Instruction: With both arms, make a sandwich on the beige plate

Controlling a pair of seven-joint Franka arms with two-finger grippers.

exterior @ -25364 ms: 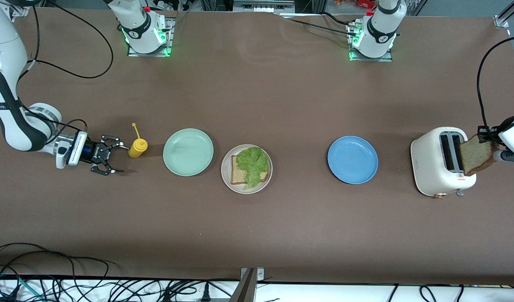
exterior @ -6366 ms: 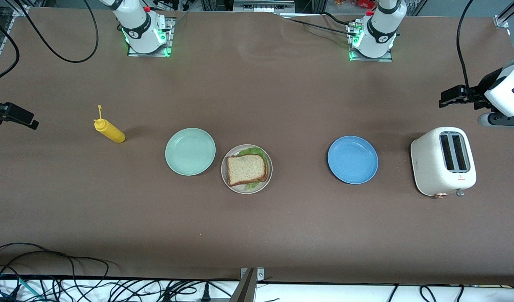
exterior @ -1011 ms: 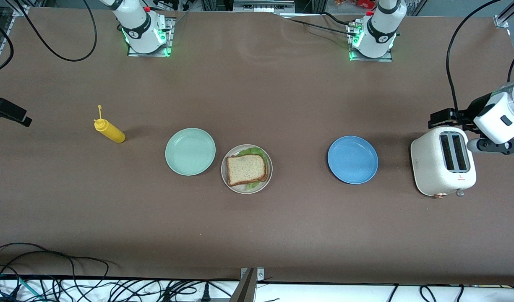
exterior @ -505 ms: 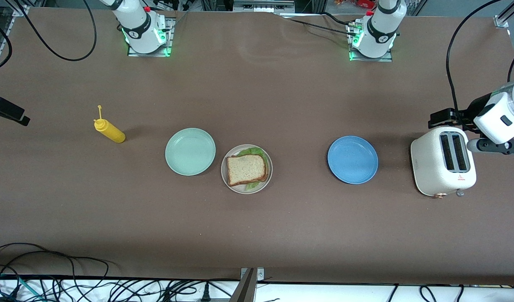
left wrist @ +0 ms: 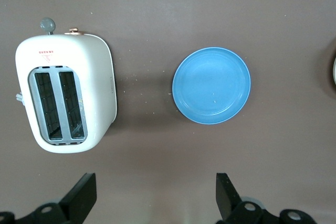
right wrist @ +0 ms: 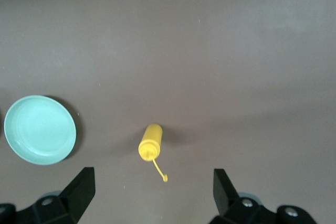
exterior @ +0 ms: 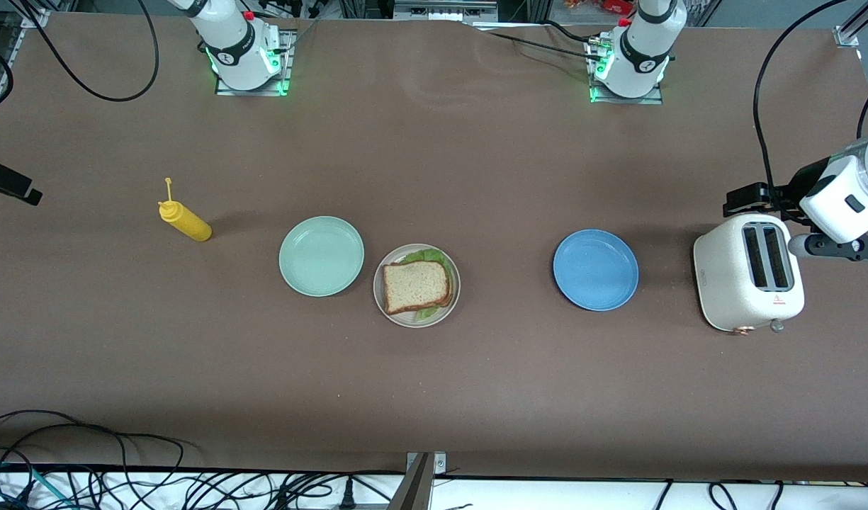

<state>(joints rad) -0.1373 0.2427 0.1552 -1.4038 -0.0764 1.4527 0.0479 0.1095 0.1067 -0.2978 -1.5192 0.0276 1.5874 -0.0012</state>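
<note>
The sandwich lies on the beige plate at mid-table: a tan bread slice on top, with green lettuce showing at its edges. The lower slice is hidden. My left gripper hangs open and empty over the table beside the white toaster; in the left wrist view its gripper has wide-spread jaws over bare table. My right gripper is at the right arm's end of the table, far from the plate; in the right wrist view the gripper is open and empty above the mustard bottle.
A pale mint plate sits beside the beige plate toward the right arm's end. A yellow mustard bottle stands farther toward that end. A blue plate and the toaster lie toward the left arm's end. Cables hang along the table's near edge.
My right gripper has drifted slightly farther toward the table's edge at its end. The left arm has moved up and aside and opened its gripper; the sandwich has gained its top slice, and the plates have not moved.
</note>
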